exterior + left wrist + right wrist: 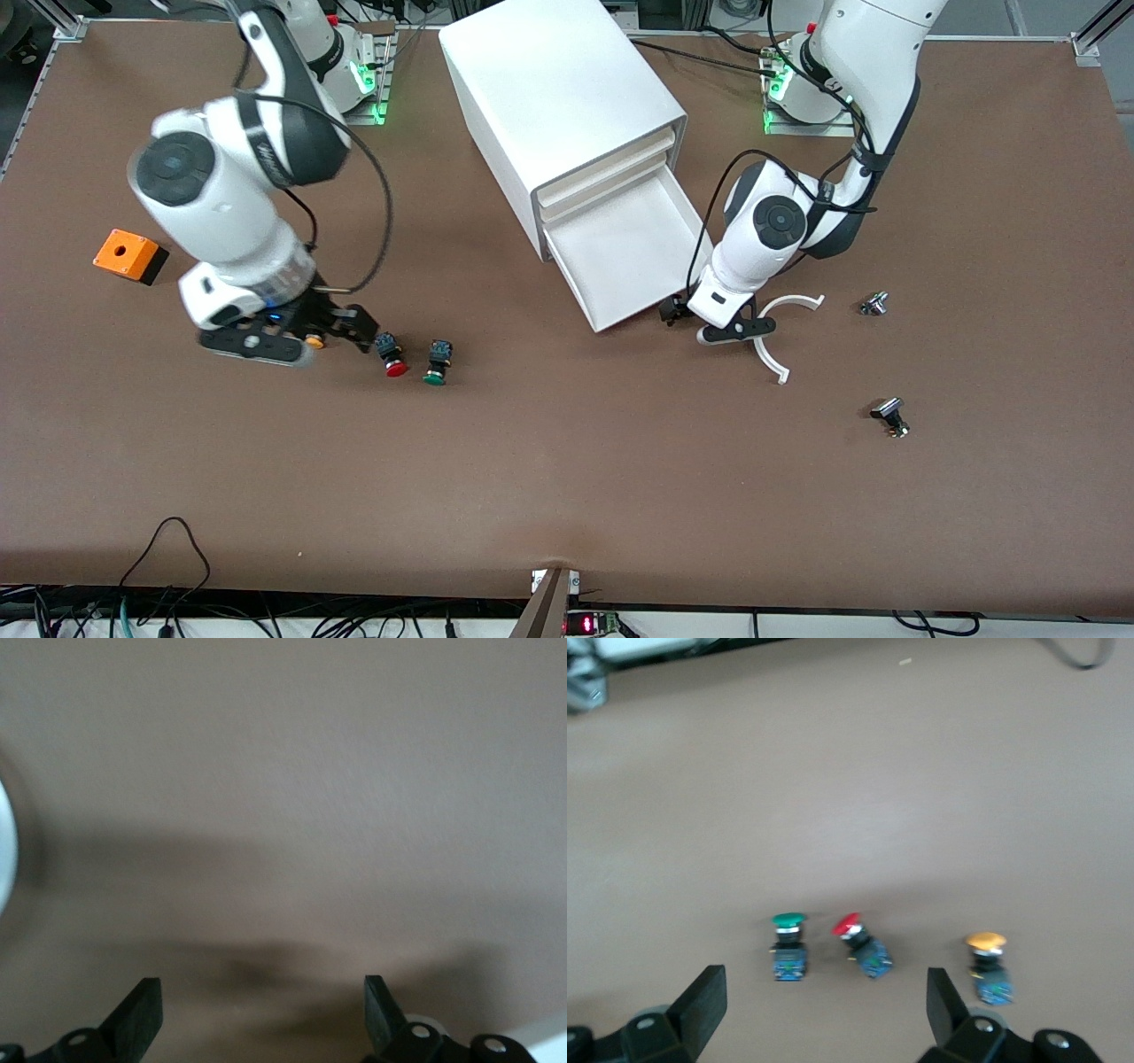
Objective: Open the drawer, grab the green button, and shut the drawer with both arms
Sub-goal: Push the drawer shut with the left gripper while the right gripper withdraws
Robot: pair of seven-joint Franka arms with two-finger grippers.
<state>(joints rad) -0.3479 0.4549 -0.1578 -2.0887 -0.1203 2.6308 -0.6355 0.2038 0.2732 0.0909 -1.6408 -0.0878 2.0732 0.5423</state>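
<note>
While the drawer (633, 257) stands open, both pincers apart, right pincer (824, 1001) partly hiding yellow-capped button (314, 340), green button (437, 361) on table.

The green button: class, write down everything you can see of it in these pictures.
The green button is small, with a round green cap on a dark blue-black body. It lies on the brown table, apart from the red button beside it, nearer the front camera than the cabinet. Nothing touches it; the right gripper, open, is over the yellow button.
</note>
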